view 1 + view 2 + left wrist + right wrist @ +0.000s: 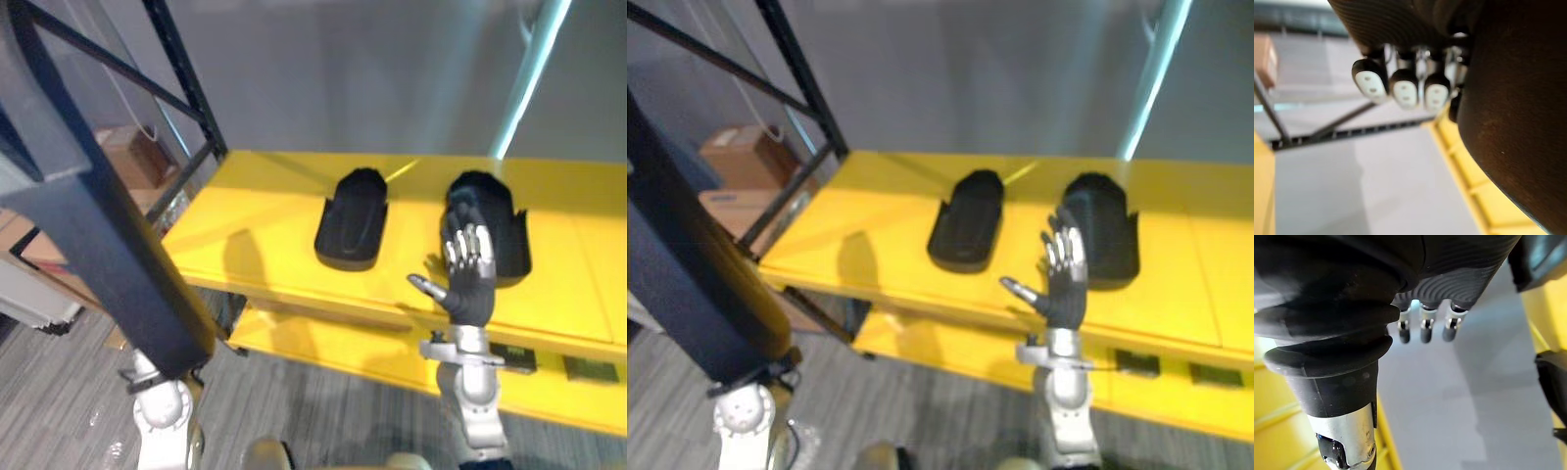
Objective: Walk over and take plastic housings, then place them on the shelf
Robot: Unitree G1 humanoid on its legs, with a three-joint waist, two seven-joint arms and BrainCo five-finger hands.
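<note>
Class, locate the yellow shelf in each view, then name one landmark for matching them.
Left eye view: yellow shelf across the middle, carrying two black housings.
Right eye view: likewise across the middle.
Left wrist view: a yellow strip beside the dark shape.
Right wrist view: yellow surface beside the right hand.
Shared landmark: black rack brace at the shelf's left end, seen in both eye views and left wrist view.

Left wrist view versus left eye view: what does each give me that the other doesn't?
Left wrist view: the left hand with fingers curled against the carried housing. Left eye view: the left housing and right housing lying on the yellow shelf, the right hand open in front of the right one. Both: the carried housing and yellow shelf.
</note>
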